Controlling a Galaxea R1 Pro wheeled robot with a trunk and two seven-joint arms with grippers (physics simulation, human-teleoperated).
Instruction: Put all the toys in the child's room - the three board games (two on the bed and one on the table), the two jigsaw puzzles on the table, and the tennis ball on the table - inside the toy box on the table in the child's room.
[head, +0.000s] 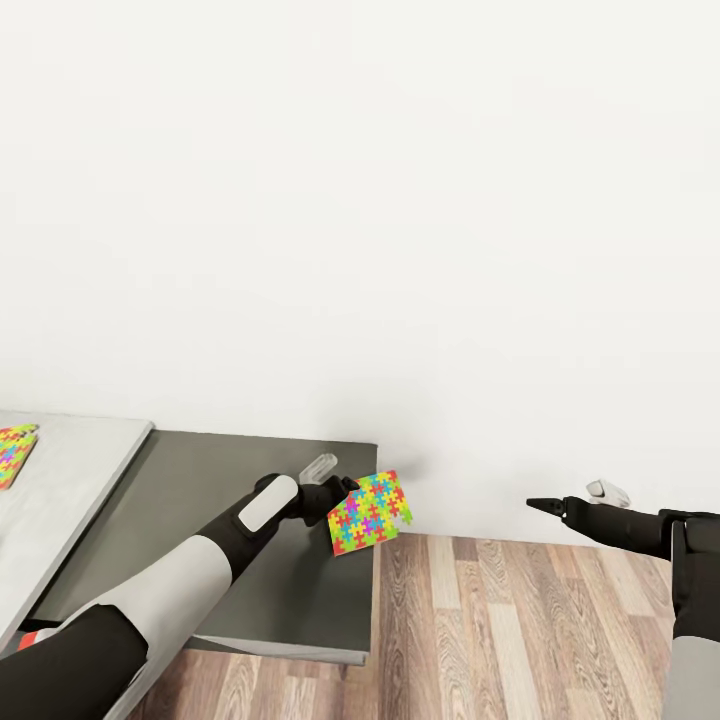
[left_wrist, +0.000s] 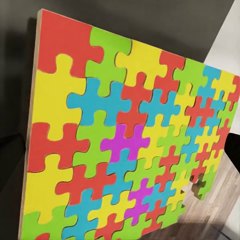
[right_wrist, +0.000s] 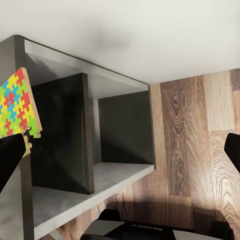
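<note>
My left gripper (head: 338, 502) is open in front of a jigsaw puzzle (head: 371, 512), a slab of bright interlocking pieces. It sits unheld, tilted, at the right end of the table's dark grey wing (head: 215, 470) and juts out over the floor. The left wrist view sees this puzzle (left_wrist: 125, 140) up close, and the right wrist view sees its edge (right_wrist: 16, 105). A second jigsaw puzzle (head: 14, 452) lies on the light grey table top (head: 75, 480) at the far left. My right gripper (head: 535, 503) hangs open over the floor to the right, holding nothing.
A white wall (head: 400, 250) runs close behind the table. Wood-plank floor (head: 520, 630) spreads to the right of the table's end. The right wrist view faces dark open shelf compartments (right_wrist: 100, 145) in that end of the table.
</note>
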